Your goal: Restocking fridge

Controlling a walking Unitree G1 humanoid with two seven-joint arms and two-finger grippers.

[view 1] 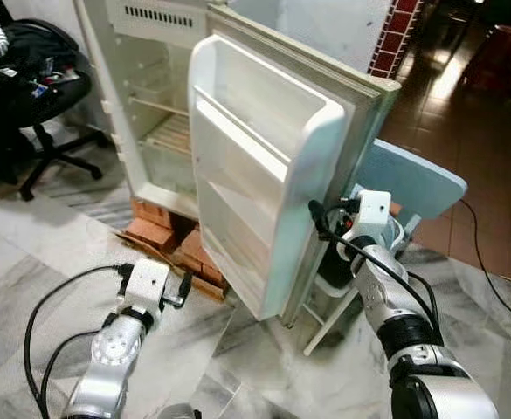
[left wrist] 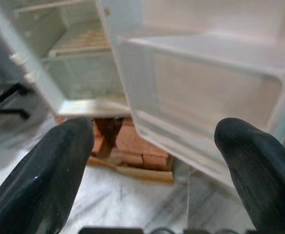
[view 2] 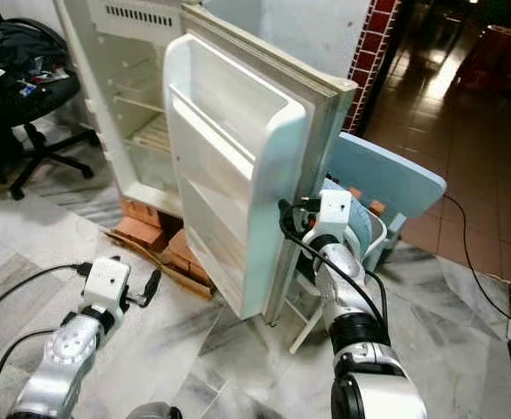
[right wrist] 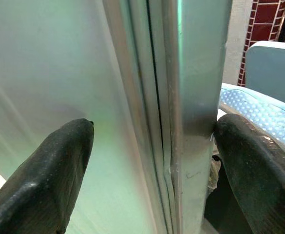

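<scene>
A white fridge stands open, and its door, with empty moulded shelves, is swung out toward me. My right gripper is open and straddles the free edge of the door at about mid height. One finger lies against the outer face and the other finger is on the inner-liner side. My left gripper is open and empty, low above the floor. It points at the foot of the fridge and the door's lowest shelf.
Red bricks prop up the fridge. A light blue chair stands right behind the open door, close to my right arm. A black office chair stands at the far left. A cable runs over the marble floor at right.
</scene>
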